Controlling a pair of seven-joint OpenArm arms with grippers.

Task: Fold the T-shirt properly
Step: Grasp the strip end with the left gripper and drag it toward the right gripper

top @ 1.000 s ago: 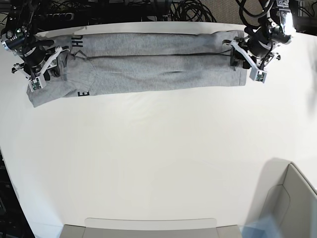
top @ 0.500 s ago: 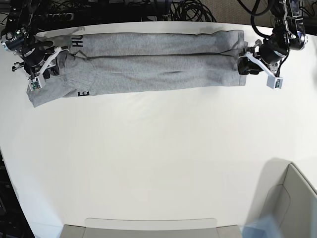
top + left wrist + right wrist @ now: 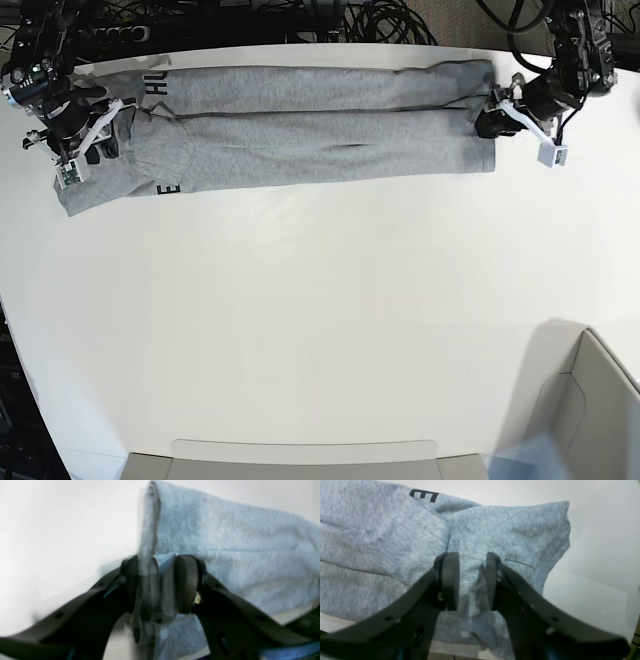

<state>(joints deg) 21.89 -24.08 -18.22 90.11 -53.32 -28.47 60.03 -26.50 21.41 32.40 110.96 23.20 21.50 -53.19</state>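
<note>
The heather-grey T-shirt (image 3: 320, 135) lies as a long narrow strip along the table's far edge, with black letters showing at its left end. My left gripper (image 3: 488, 118) is at the strip's right end. In the left wrist view its jaws (image 3: 156, 585) stand close together with the folded edge of the shirt (image 3: 225, 542) between them; the picture is blurred. My right gripper (image 3: 92, 148) is on the strip's left end. In the right wrist view its jaws stand apart over the shirt (image 3: 382, 542) near a black letter.
The white table (image 3: 320, 300) spreads toward the front. Black cables (image 3: 380, 20) lie behind the far edge. A grey box (image 3: 590, 400) stands at the front right and a grey tray edge (image 3: 300, 458) at the front.
My left gripper drew off the shirt's right end to the right, then came back in and now has the edge between its jaws. The right gripper has stayed put.
</note>
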